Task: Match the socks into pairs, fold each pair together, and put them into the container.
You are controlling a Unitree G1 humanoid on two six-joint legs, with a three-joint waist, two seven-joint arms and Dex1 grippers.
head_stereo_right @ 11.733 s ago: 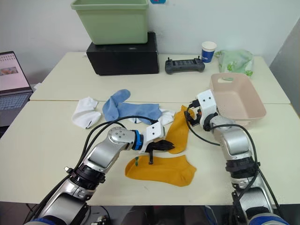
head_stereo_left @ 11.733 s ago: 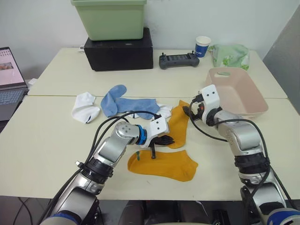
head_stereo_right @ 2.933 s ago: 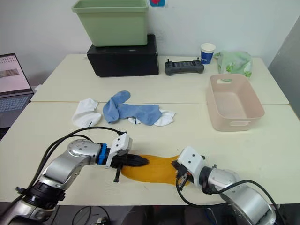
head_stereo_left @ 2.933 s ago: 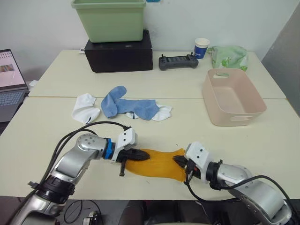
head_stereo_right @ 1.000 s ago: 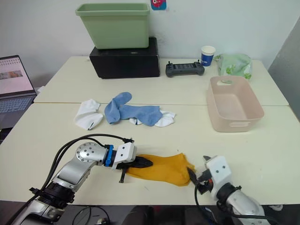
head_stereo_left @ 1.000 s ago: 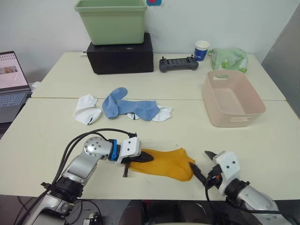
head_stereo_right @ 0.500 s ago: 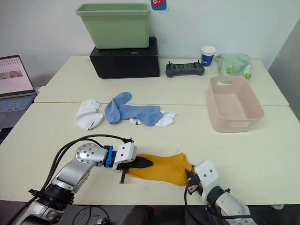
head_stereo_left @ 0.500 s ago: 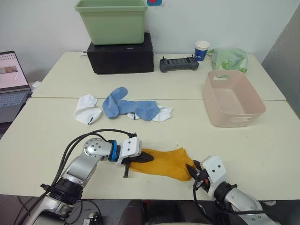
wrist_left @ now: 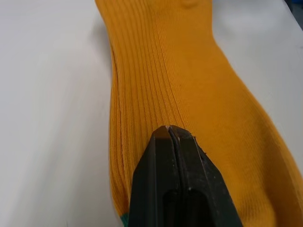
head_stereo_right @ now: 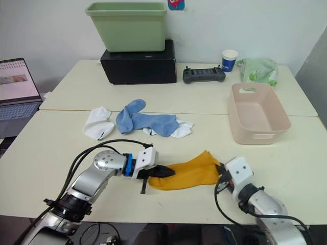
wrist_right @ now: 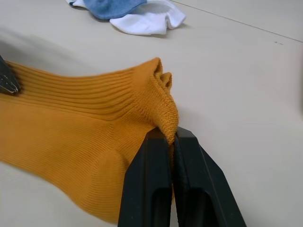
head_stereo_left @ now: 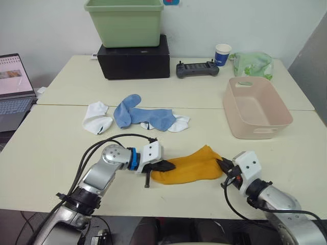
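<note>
Two mustard-orange socks [head_stereo_left: 191, 166], stacked as a pair, lie near the table's front edge. My left gripper [head_stereo_left: 166, 166] is shut, its tips [wrist_left: 169, 128] pressing down on the pair's left end. My right gripper [head_stereo_left: 223, 164] is shut on the cuff edge [wrist_right: 163, 101] at the pair's right end, which is raised and bunched. Farther back lie two light blue socks [head_stereo_left: 140, 115], with one white sock [head_stereo_left: 96, 117] to their left and another [head_stereo_left: 179, 123] to their right. The pale pink container [head_stereo_left: 278, 120] stands at the right, with nothing in it.
At the back stand a green bin [head_stereo_left: 125, 20] on a black box [head_stereo_left: 134, 58], a dark controller [head_stereo_left: 196, 69], a paper cup [head_stereo_left: 222, 53] and a pale green bag [head_stereo_left: 251, 64]. A laptop [head_stereo_left: 13, 84] sits at the far left.
My right gripper was open near the pink container; it has moved to the pair's right end and shut on the cuff. The left gripper has moved and now presses on the left end.
</note>
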